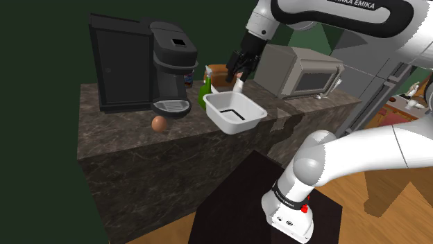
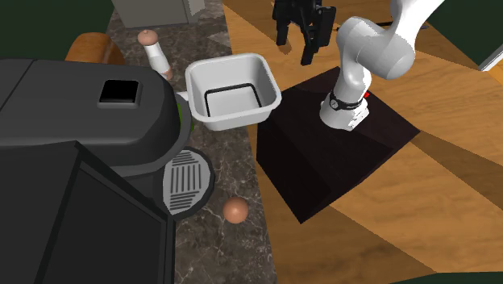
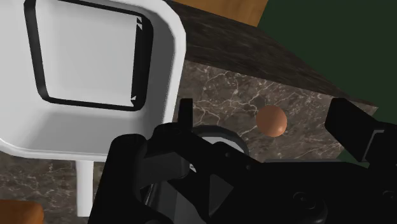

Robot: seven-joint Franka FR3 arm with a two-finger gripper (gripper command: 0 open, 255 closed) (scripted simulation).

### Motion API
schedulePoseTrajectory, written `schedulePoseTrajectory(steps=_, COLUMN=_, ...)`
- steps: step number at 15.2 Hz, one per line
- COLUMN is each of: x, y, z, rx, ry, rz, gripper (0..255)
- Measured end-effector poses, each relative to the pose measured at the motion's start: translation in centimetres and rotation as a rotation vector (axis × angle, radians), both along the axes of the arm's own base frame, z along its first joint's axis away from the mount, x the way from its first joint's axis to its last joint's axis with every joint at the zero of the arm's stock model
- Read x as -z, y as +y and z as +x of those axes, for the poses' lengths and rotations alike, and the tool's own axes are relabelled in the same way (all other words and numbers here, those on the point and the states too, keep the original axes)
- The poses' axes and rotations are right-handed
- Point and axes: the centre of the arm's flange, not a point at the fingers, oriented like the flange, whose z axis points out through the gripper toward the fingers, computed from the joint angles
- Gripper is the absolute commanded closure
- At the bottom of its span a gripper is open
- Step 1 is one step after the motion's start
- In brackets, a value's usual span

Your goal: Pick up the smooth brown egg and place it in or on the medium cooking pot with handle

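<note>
The step in hand is the reach for the egg, and nothing is grasped yet. The fingers (image 3: 353, 127) stand apart and empty. They hang high above the front of the counter (image 1: 125, 149), near the white pot (image 1: 234, 113).

The brown egg (image 1: 159, 123) lies on the counter near its edge, just beside the round drip tray (image 1: 171, 106) of the black coffee machine (image 1: 139, 62). It is well apart from the fingers, past the pot.

The next move seems to call for carrying the hand across over the pot. The hand would then come down with one finger on each side of the egg and close gently. The egg is round and may roll, and the drip tray leaves little room on that side.
</note>
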Motion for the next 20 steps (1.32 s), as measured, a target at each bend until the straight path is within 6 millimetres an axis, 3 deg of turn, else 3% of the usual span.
schedulePoseTrajectory(steps=5, x=2.8, y=1.4, z=2.3, rx=0.016, ry=0.002, rz=0.020, gripper=0)
schedulePoseTrajectory(steps=20, x=16.7, y=7.7, z=14.2, rx=0.098, ry=0.005, rz=0.120, gripper=0)
